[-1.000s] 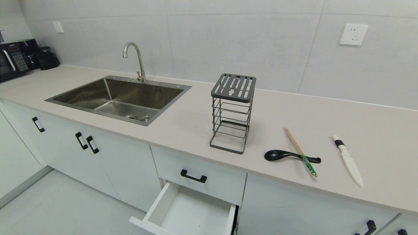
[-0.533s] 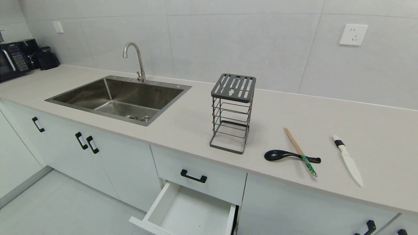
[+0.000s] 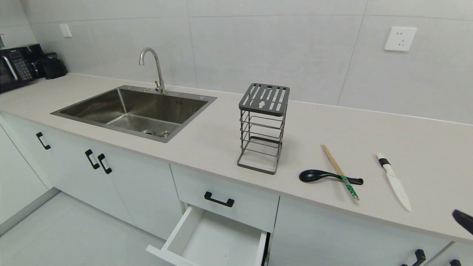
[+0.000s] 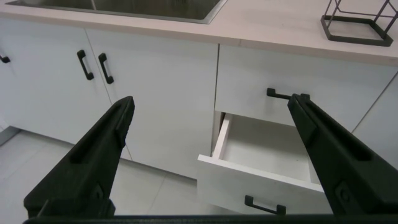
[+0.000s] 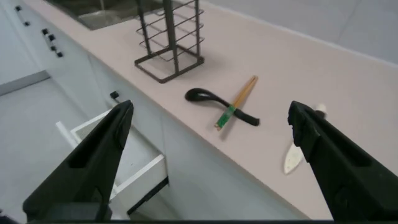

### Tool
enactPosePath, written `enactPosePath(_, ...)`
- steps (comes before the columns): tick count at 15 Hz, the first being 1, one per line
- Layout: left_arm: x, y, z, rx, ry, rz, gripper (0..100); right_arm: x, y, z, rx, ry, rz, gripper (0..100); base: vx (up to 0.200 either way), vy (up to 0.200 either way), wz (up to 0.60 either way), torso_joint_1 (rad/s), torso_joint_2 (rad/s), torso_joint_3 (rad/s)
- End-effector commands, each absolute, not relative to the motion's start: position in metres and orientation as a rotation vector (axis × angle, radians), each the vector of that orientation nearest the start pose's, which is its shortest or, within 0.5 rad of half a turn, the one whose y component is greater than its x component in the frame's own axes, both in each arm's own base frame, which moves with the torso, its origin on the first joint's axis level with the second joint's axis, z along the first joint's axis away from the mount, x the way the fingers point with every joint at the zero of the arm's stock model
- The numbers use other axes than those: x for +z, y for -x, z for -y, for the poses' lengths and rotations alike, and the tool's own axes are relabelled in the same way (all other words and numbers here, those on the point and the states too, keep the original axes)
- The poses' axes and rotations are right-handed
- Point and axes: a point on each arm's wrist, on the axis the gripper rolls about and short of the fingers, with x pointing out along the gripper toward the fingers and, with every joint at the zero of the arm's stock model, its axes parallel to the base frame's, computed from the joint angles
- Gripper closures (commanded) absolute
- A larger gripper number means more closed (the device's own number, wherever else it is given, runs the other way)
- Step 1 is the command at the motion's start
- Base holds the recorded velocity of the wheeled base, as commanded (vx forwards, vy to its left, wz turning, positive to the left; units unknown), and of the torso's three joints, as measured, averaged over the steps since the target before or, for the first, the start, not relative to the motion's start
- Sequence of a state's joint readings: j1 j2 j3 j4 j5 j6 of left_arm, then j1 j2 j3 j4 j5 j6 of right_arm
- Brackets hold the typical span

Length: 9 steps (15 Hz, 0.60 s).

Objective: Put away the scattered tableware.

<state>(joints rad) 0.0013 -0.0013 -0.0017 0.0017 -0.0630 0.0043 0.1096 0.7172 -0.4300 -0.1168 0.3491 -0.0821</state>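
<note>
Lying well apart from right claw (image 5: 209,106) — spoon (image 3: 318,174), chopsticks (image 3: 337,168), perhaps knife (image 3: 393,181).

I see a steel sink (image 3: 162,105) with its faucet (image 3: 153,64), a microwave (image 3: 14,68) far left, an open drawer (image 3: 218,240) below

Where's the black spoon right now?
Head view: the black spoon lies on the countertop just right of the wire rack, near the front edge; the chopsticks cross its handle, the white knife lies farther right.
</note>
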Motion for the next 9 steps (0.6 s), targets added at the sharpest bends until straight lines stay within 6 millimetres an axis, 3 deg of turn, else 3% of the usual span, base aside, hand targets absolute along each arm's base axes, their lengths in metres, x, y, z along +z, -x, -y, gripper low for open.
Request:
enactPosePath(1, 0.076, 0.023, 0.001, -0.063, -0.005, 0.0, 0, 0.224, -0.121, -0.026, 0.51, 0.049, -0.273, 0, 0.0, 0.0, 0.0, 0.0, 0.0, 0.0)
enactPosePath(2, 0.076, 0.023, 0.001, -0.061, -0.005, 0.0, 0, 0.225, -0.132, -0.028, 0.51, 0.047, -0.293, 0, 0.0, 0.0, 0.0, 0.0, 0.0, 0.0)
enactPosePath(9, 0.076, 0.023, 0.001, -0.061, -0.005, 0.0, 0, 0.185, -0.191, -0.058, 0.517, 0.087, -0.553, 0, 0.0, 0.0, 0.0, 0.0, 0.0, 0.0)
